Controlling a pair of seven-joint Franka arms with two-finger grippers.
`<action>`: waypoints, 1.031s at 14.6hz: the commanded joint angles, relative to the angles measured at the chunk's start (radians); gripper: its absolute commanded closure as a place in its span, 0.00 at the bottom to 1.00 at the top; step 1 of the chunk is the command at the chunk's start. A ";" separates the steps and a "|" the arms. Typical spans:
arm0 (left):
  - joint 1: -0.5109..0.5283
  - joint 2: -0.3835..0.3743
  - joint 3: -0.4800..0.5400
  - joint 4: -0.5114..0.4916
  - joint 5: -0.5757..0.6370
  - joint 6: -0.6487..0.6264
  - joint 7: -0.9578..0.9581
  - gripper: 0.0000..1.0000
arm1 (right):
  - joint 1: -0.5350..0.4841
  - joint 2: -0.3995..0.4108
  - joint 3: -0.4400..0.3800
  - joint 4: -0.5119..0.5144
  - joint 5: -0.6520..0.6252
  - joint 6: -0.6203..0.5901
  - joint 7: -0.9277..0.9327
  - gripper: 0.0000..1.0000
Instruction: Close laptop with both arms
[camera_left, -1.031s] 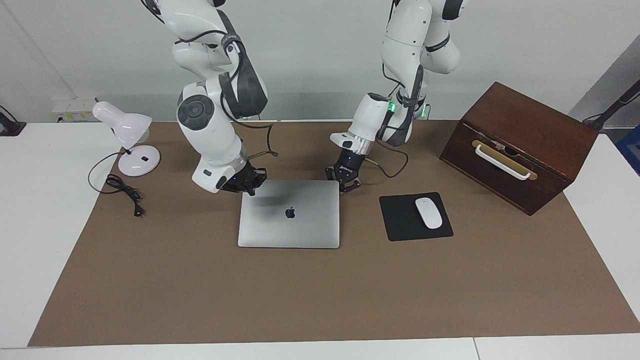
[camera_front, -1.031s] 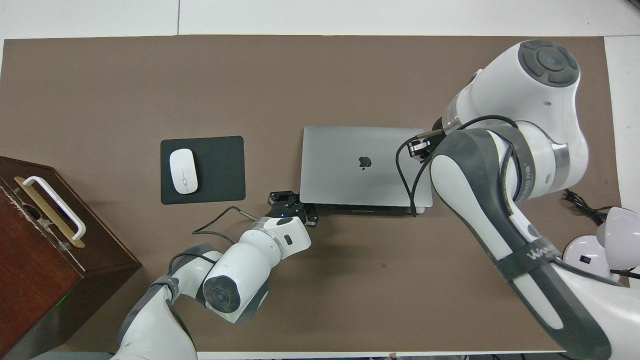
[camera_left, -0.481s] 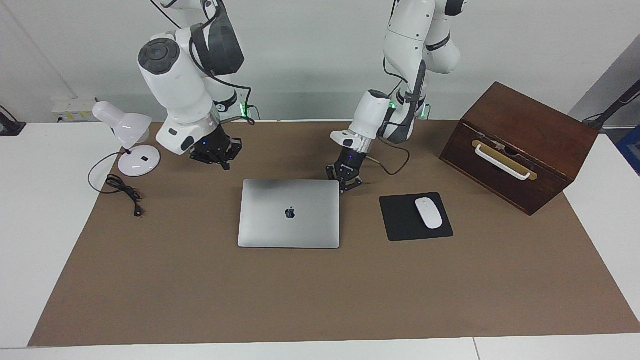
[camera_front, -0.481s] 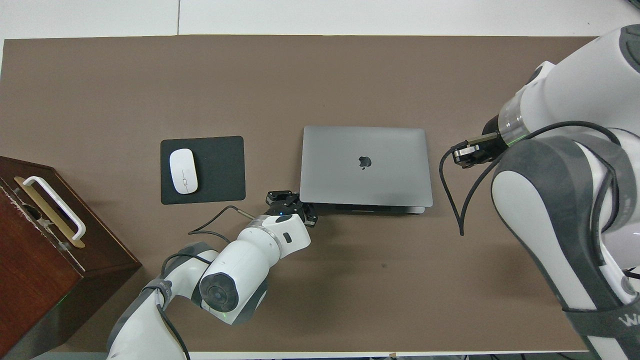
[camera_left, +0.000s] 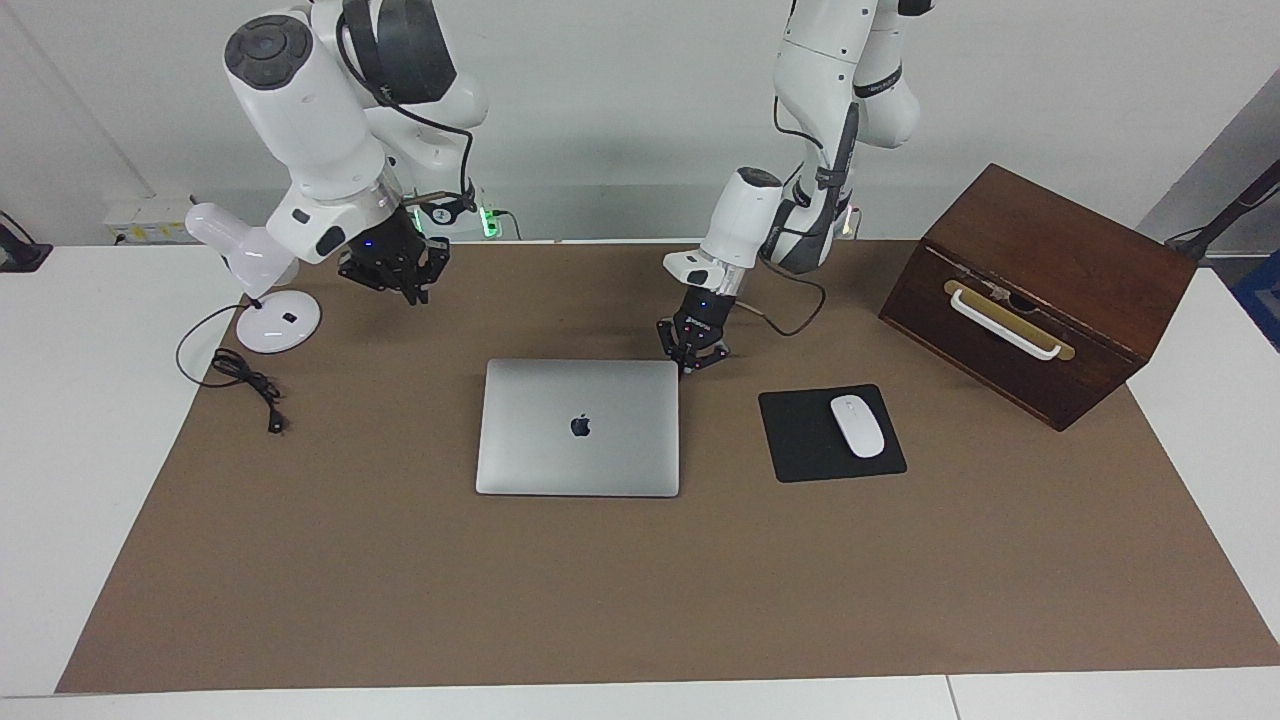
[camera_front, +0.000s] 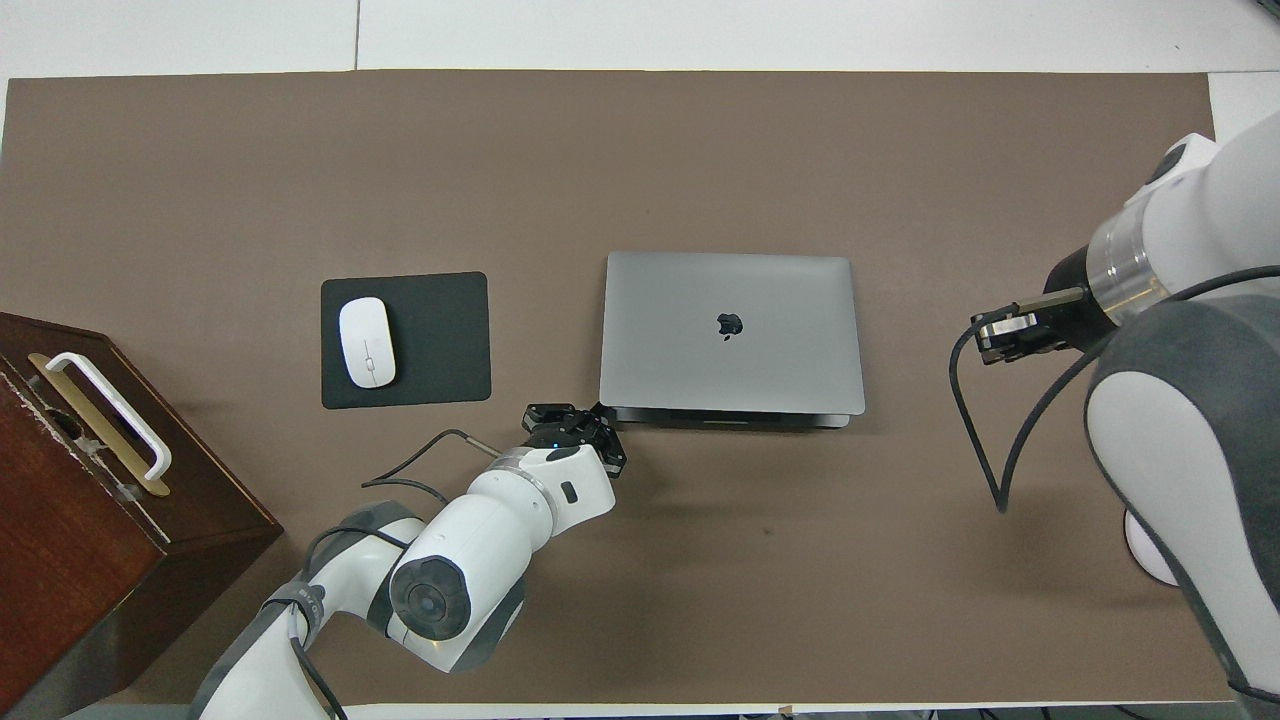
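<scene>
We see the laptop (camera_left: 578, 428) lying shut on the brown mat (camera_left: 640, 600), its lid flat. The left gripper (camera_left: 694, 358) hovers clenched just over the laptop's corner nearest the robots (near the mouse pad (camera_left: 830, 433)). The right gripper (camera_left: 397, 275) hangs raised beside the lamp (camera_left: 262, 285), well apart from the laptop; we cannot tell its jaws' state.

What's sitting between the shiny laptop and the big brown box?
In the facing view, a black mouse pad with a white mouse on it lies between the laptop and the wooden box.
</scene>
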 joint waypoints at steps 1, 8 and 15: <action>-0.011 -0.113 0.012 -0.047 -0.003 -0.133 0.015 1.00 | -0.027 -0.040 0.007 -0.024 -0.014 -0.028 -0.025 0.47; 0.067 -0.389 0.021 0.015 -0.003 -0.699 0.063 1.00 | -0.026 -0.066 -0.021 -0.016 -0.014 -0.036 -0.042 0.00; 0.240 -0.495 0.021 0.285 0.004 -1.296 0.078 1.00 | -0.024 -0.071 -0.082 -0.009 -0.042 -0.014 -0.117 0.00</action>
